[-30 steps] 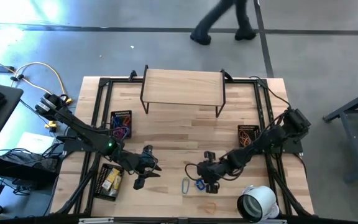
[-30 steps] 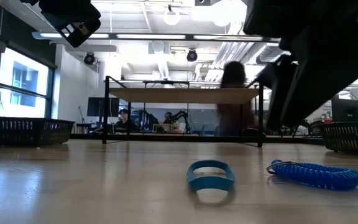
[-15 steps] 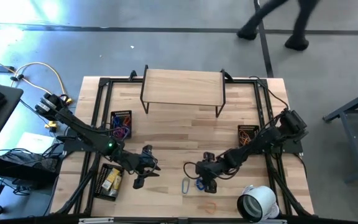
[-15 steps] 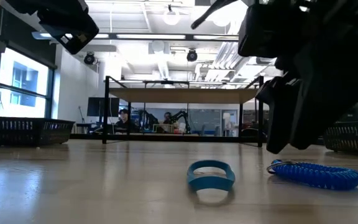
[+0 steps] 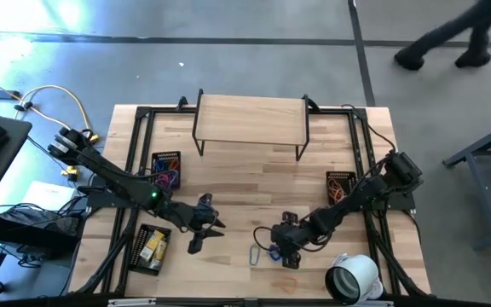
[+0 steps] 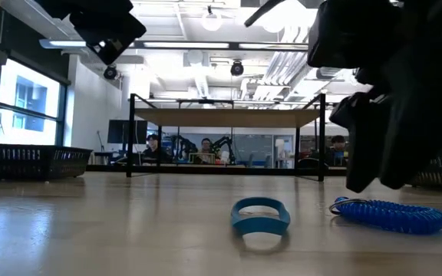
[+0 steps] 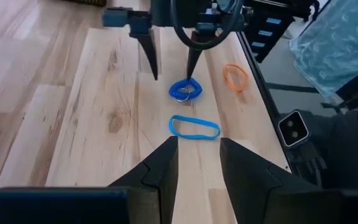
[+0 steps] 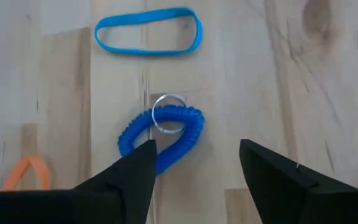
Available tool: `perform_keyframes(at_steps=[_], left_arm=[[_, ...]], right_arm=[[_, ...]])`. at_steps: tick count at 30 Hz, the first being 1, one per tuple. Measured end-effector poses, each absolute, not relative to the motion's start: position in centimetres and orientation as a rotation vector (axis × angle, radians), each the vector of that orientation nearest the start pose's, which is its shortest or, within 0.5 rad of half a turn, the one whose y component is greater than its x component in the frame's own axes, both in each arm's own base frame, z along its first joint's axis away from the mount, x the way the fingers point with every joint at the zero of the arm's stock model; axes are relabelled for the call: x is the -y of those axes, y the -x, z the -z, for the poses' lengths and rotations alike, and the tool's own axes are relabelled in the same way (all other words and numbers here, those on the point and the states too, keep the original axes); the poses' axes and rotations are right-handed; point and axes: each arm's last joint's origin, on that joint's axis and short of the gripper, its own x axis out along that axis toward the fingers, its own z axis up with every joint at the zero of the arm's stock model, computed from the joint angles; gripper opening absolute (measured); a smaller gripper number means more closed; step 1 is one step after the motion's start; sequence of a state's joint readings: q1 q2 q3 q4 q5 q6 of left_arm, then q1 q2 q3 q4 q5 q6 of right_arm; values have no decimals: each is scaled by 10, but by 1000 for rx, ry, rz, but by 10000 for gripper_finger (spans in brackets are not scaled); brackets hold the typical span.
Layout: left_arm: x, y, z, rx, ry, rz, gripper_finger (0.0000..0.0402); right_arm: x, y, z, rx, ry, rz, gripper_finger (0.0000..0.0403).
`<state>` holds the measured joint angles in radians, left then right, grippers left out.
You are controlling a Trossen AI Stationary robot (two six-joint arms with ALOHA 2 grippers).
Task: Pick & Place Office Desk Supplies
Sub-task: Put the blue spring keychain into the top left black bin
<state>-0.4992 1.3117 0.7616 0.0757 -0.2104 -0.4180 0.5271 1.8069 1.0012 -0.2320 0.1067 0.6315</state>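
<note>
A blue coiled loop (image 8: 160,134) with a silver ring (image 8: 168,114) lies flat on the wooden table, a flat blue band (image 8: 148,31) beside it and an orange band (image 8: 27,171) farther off. My right gripper (image 8: 194,168) is open and hovers just above the coil (image 5: 273,252), fingers pointing down, one fingertip (image 7: 190,68) close over its rim. In the low view the coil (image 6: 388,215) and band (image 6: 260,215) rest apart on the table. My left gripper (image 5: 199,239) is open, raised over the table's left half, facing them.
Black mesh baskets stand at the left (image 5: 166,170), near left (image 5: 151,247) and right (image 5: 342,183). A large white cylindrical object (image 5: 352,280) sits at the near right corner. A wooden shelf (image 5: 250,121) spans the far edge. A person walks on the floor beyond the table.
My right gripper has come down over the blue coil and shifted slightly toward the table's right, staying open. My left gripper has drifted a little toward the right. The coil and bands have not moved. The person beyond the far edge has walked toward the right.
</note>
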Motion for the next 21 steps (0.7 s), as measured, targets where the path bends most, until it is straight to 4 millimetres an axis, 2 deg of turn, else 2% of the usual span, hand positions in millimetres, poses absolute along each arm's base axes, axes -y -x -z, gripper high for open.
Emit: perform_keyframes(at_steps=[9, 17, 21], left_arm=[[128, -247, -238, -491, 193, 197, 115], [128, -247, -238, -491, 193, 197, 115], [127, -247, -238, -488, 191, 187, 115]], right_arm=[[-168, -301, -143, -1027, -314, 33, 220], [-179, -298, -144, -990, -296, 2, 220], [-181, -299, -136, -993, -293, 34, 220]])
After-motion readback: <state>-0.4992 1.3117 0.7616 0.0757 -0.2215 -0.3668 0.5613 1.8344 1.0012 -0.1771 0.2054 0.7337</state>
